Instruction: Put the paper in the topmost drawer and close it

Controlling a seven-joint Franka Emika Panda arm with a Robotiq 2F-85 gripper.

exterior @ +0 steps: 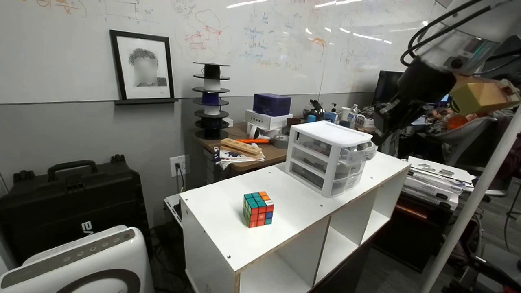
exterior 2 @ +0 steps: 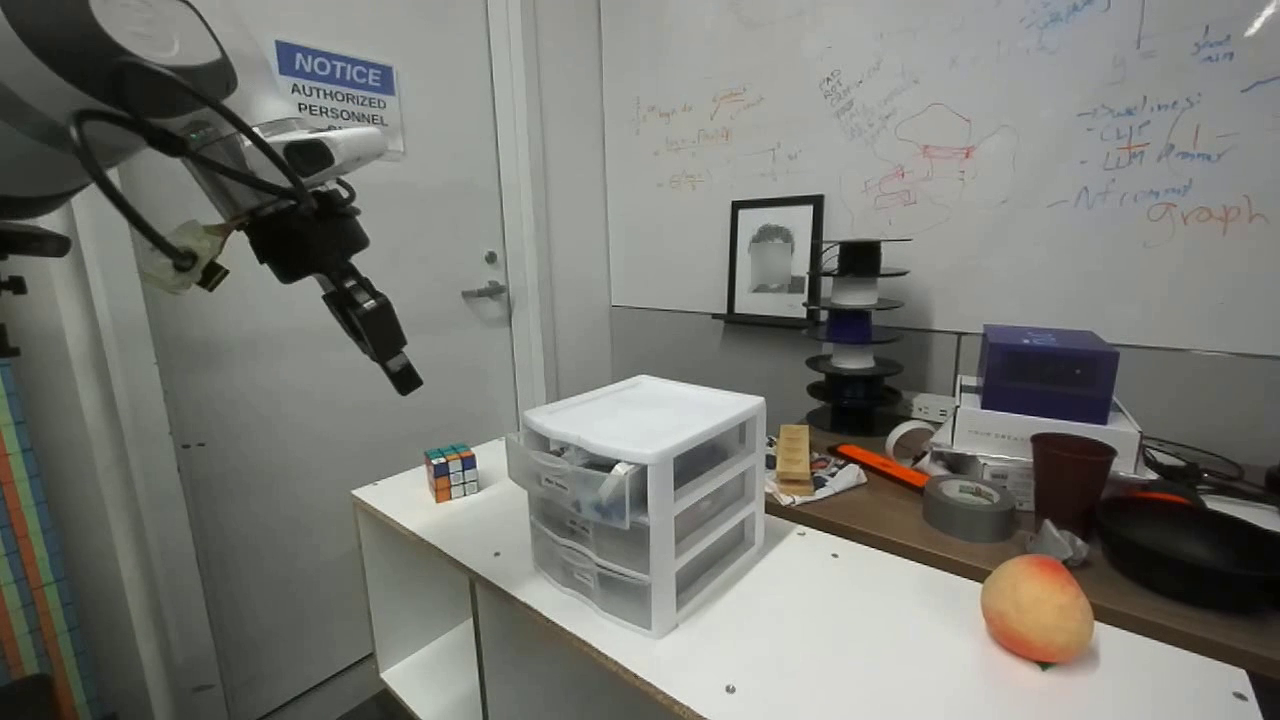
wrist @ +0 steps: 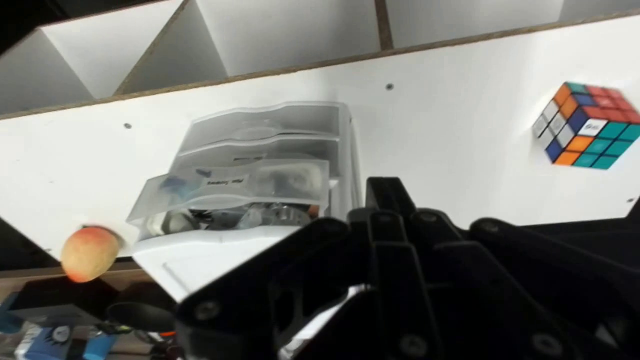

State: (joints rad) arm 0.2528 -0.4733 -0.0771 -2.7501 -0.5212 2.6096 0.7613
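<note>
The topmost drawer [exterior 2: 580, 485] of the white drawer unit [exterior 2: 650, 410] is pulled partly out, jutting past the drawers below. Looking into this drawer [wrist: 227, 185] in the wrist view, I see mixed small items, including a whitish lump [wrist: 172, 221]. A crumpled whitish-grey wad [exterior 2: 1058, 545] lies on the brown desk behind the unit's shelf. Which of these is the paper I cannot tell. My gripper [exterior 2: 405, 376] hangs in the air in front of the unit and apart from it. In the wrist view its black fingertips [wrist: 385, 187] are together with nothing seen between them.
A Rubik's cube [exterior: 258, 209] and a peach-like fruit [exterior 2: 1037, 610] sit on the white shelf top [exterior: 228, 191], on opposite sides of the unit. Behind, the brown desk [exterior 2: 930, 530] holds tape, a dark cup [exterior 2: 1070, 480], a pan and boxes.
</note>
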